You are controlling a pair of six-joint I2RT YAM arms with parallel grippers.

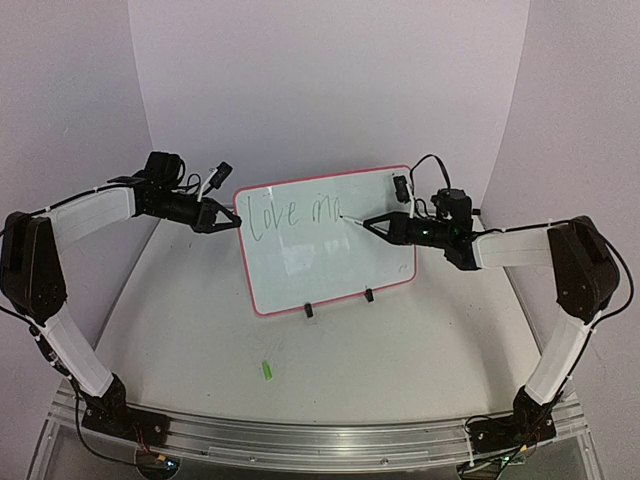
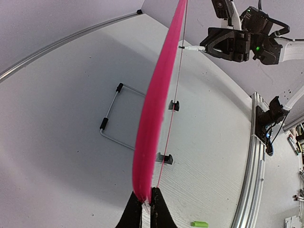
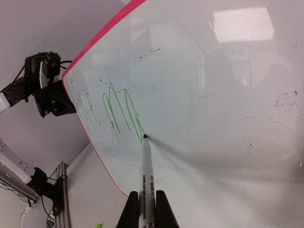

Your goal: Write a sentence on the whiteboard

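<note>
White rectangular whiteboard (image 1: 330, 265) with thin red-pink rim stands mid-worktop (image 1: 420, 340), propped upright on two small black feet (image 1: 310, 311), a wire stand (image 2: 111, 118) behind it, writing face toward the arms. Left claw (image 2: 146, 202) is pinched together on the rim at the board's left edge. That looks like bracing, so the board doesn't slide or tip under pen pressure. Right claw (image 3: 147, 202) is clamped on a thin white marker pen (image 3: 147, 166), barrel running out along the fingers, black tip touching the board face. The thin greenish handwritten sentence (image 1: 295, 212) sits on the upper part and reads about "Love ma", the tip at the end of the last letter. Judged partway: first line unfinished, second not begun. Small green cap (image 1: 267, 370) lies on the worktop near the front, well apart from the board.
</note>
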